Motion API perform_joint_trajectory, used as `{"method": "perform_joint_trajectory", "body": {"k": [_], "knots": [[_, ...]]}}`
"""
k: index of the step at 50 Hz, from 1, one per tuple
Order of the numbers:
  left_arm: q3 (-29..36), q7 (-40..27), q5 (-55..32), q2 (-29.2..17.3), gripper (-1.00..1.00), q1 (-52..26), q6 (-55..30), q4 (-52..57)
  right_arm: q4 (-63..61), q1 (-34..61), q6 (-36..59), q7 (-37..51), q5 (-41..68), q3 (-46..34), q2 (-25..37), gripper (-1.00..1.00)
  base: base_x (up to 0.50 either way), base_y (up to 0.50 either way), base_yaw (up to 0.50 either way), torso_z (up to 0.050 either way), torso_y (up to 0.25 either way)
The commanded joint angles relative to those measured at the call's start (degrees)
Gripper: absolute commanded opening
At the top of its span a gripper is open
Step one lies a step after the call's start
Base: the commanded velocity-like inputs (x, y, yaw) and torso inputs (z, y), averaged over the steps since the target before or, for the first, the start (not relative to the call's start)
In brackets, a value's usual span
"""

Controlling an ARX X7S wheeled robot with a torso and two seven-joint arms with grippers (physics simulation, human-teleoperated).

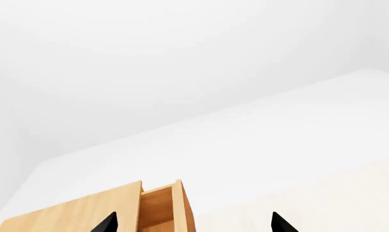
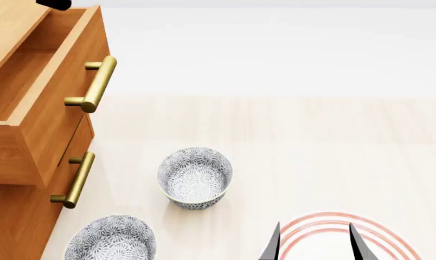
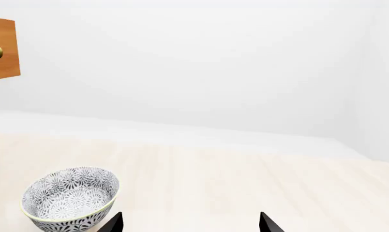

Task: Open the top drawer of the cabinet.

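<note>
The orange-brown wooden top drawer (image 2: pixel 37 92) stands pulled out of the cabinet (image 2: pixel 15 216) at nine o'clock; the left gripper (image 1: pixel 191 223) and right gripper (image 2: pixel 313 244) both gape apart.

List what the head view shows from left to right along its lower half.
cabinet → lower handle → near bowl → far bowl → right hand over the red-ringed plate

Orange-brown cabinet (image 2: pixel 15 216), brass handles (image 2: pixel 96 84), grey-patterned bowls (image 2: pixel 194 177).
</note>
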Motion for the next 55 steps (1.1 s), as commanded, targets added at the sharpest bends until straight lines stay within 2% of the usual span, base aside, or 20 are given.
{"method": "perform_joint_trajectory", "body": {"k": [1, 4, 7, 13, 17, 24, 28, 55], "knots": [[-2.26, -15.48, -15.29, 0.04, 1.0, -2.81, -0.32, -6.99, 0.38, -0.16, -0.34, 0.28, 0.26, 0.19, 0.36, 1.0, 0.0, 0.0, 0.0, 0.0, 0.0], [-2.99, -21.3, -20.61, 0.01, 1.0, -3.5, -0.3, -9.48, 0.92, -0.37, -0.92, 0.29, 0.25, 0.18, 0.41, 1.0, 0.0, 0.0, 0.0, 0.0, 0.0], [-3.11, -23.02, -22.83, -0.09, 1.0, -3.66, -0.24, -10.76, 1.16, -0.47, -1.11, 0.3, 0.48, 0.45, 0.52, 1.0, 0.0, 0.0, 0.0, 0.0, 0.0], [-6.3, -29.49, -28.64, -0.17, 1.0, -6.06, 5.23, -21.76, 1.92, 0.08, -1.13, 0.33, 0.39, -0.23, 0.34, 1.0, 0.0, 0.0, 0.0, 0.0, 0.0], [-7.11, -32.62, -31.43, -0.33, 1.0, -6.43, 6.98, -24.67, 1.64, 0.28, -0.64, 0.5, 0.32, -0.38, 0.52, 1.0, 0.0, 0.0, 0.0, 0.0, 0.0], [-6.75, -33.56, -33.69, -1.17, 1.0, -5.21, 7.9, -25.68, 1.91, -0.05, -1.07, 0.72, 0.36, -0.51, 0.56, 1.0, 0.0, 0.0, 0.0, 0.0, 0.0], [-9.21, -34.04, -35.13, -1.13, 1.0, -5.01, 8.76, -28.01, 2.2, 0.05, -1.09, 0.69, 0.41, -0.77, 0.58, 1.0, 0.0, 0.0, 0.0, 0.0, 0.0], [-13.41, -38.31, -39.03, -2.75, 1.0, -2.81, 17.77, -38.41, 3.14, 0.15, -1.42, 1.22, 0.59, -1.32, 1.0, 1.0, 0.0, 0.0, 0.0, 0.0, 0.0]]}}
